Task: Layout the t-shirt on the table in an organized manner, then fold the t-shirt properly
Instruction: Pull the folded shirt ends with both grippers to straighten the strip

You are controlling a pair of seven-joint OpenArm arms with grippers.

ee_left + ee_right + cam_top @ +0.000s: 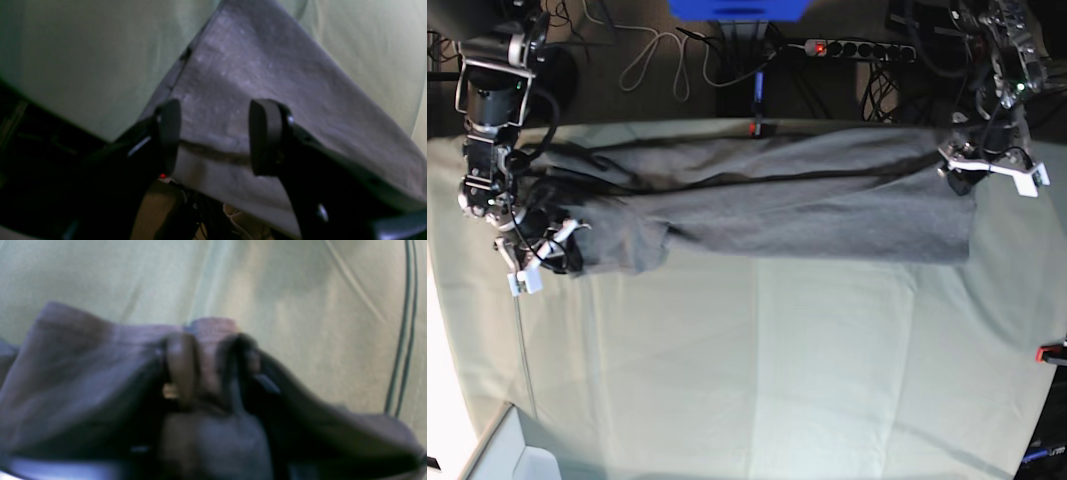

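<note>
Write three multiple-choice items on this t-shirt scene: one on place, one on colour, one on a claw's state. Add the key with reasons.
1. Where on the table does the t-shirt lie in the base view?
A. Along the far edge, stretched between the two arms
B. At the near edge
C. Bunched in the centre

2. What colour is the cloth covering the table?
A. Deep red
B. Pale mint green
C. Black

3. How does the left claw stand?
A. Shut tight on the shirt
B. Open, its pads apart over the shirt's edge
C. Out of sight

Key:
1 A, the grey cloth runs across the top of the base view, from one arm to the other.
2 B, the pale green surface fills most of the base view.
3 B, the left wrist view shows a clear gap between the two pads, with grey fabric behind.
</note>
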